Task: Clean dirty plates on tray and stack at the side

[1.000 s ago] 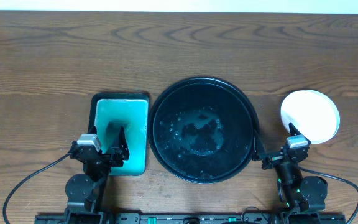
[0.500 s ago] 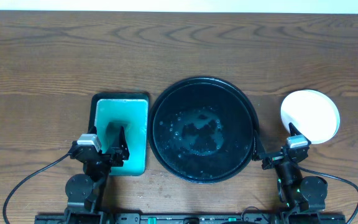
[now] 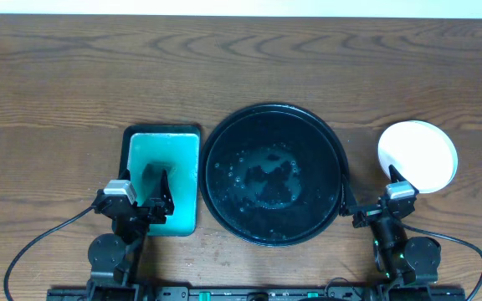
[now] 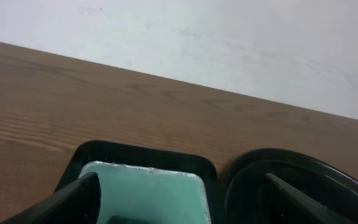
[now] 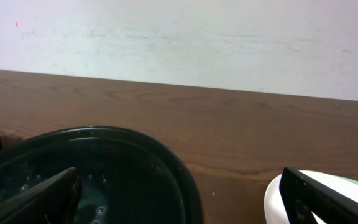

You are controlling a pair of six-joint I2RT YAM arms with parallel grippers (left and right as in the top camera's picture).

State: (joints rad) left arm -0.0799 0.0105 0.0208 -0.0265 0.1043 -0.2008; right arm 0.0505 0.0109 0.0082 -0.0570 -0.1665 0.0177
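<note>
The round black tray [image 3: 224, 142] sits mid-table, wet with droplets, and holds no plates. It also shows in the left wrist view [image 4: 253, 163] and in the right wrist view [image 5: 160, 155]. White plates [image 3: 417, 155] lie to its right as one white disc; how many are stacked I cannot tell. Their edge shows in the right wrist view [image 5: 278, 193]. My left gripper [image 3: 151, 201] is open and empty over the near end of the teal soapy water [image 3: 170, 163]. My right gripper [image 3: 366, 201] is open and empty between the tray and the plates.
A rectangular dark-rimmed tray [image 3: 127, 138] holding the teal soapy water stands left of the round tray, also in the left wrist view [image 4: 142, 152]. Brown wooden table [image 3: 99, 75] stretches to a white wall at the back.
</note>
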